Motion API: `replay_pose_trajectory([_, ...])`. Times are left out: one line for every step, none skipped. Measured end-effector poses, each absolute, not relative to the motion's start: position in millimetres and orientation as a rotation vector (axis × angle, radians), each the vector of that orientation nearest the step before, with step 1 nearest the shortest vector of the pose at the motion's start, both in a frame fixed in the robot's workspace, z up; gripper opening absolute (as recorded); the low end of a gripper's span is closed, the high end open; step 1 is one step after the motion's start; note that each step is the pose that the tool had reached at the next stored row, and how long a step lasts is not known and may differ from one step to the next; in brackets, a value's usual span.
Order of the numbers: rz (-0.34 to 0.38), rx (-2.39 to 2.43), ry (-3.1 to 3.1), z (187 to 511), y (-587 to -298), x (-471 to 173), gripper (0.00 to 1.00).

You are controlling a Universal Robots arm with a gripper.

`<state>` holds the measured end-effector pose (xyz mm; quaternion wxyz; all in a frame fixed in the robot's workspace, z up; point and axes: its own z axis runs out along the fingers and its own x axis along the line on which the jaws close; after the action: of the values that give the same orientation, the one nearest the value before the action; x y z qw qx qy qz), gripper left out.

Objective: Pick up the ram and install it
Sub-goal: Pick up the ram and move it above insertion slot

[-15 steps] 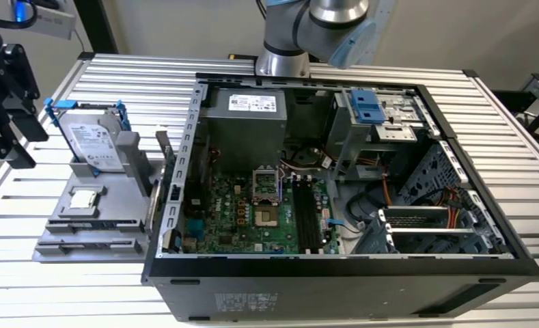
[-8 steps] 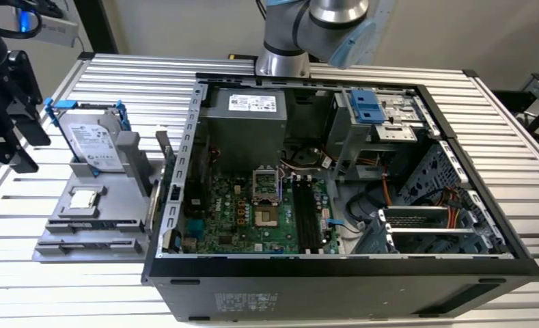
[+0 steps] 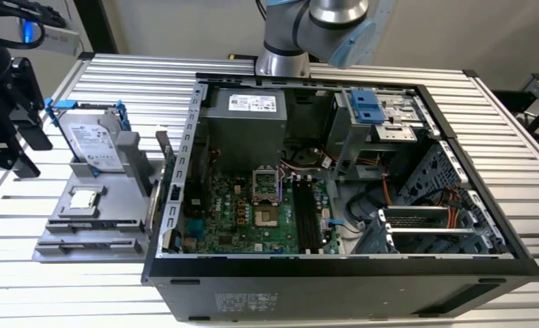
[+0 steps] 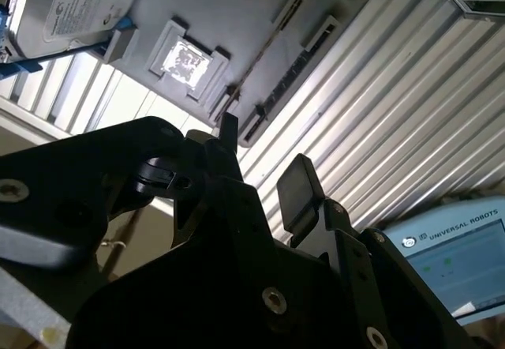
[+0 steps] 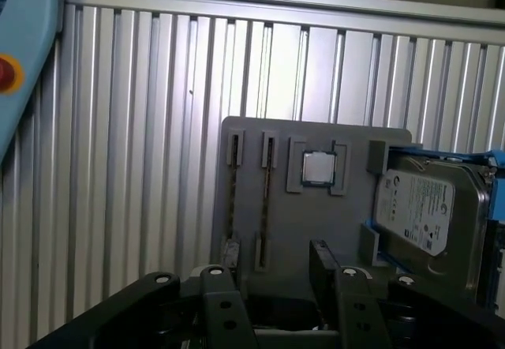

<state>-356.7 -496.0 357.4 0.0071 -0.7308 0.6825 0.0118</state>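
Obs.: the gripper (image 5: 268, 260) is over the near edge of the grey fixture tray (image 5: 304, 223). Its two black fingers are spread apart with nothing between them, and it is clear of all the parts.

The ram (image 5: 233, 207) is not yet picked up. It stands on edge in the tray's outer narrow slot, the one farther from the processor (image 5: 319, 167), and is held at each end by a small grey bracket. This is probably so that its top edge is offered up for a pinch. Seen edge-on it reads only as a thin dark line, so the ID is likely but not certain. The neighbouring slot seems to hold a second stick.

The hard drive (image 5: 422, 207) sits in a blue frame, propped between grey blocks on the same tray. It has a bare metal lid with a white label.

Materials: the tray is matte grey plastic with moulded pockets, one per part. The table (image 5: 142, 128) is ribbed aluminium, shiny and glaring.

In the exterior view the computer case (image 3: 342, 261) lies on its side with the panel off, so the green motherboard faces up. The long black memory slots (image 3: 307, 215) are bare and well apart from the tray.
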Motion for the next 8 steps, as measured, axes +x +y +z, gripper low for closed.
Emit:
replay_pose_trajectory([0.036, -2.285, 2.134, 356.4, -496.0, -356.9, 1.00])
replay_pose_trajectory([0.036, -2.285, 2.134, 355.4, -496.0, -357.0, 1.00])
replay_pose_trajectory([0.036, -2.285, 2.134, 354.5, -496.0, -357.1, 1.00])
replay_pose_trajectory([0.036, -2.285, 2.134, 353.6, -496.0, -357.2, 1.00])
replay_pose_trajectory([0.036, -2.285, 2.134, 352.8, -496.0, -357.3, 1.00])
replay_pose_trajectory([0.036, -2.285, 2.134, 352.0, -496.0, -357.3, 1.00])
replay_pose_trajectory([0.036, -2.285, 2.134, 351.2, -496.0, -357.3, 1.00])
replay_pose_trajectory([0.036, -2.285, 2.134, 350.3, -496.0, -357.3, 1.00])
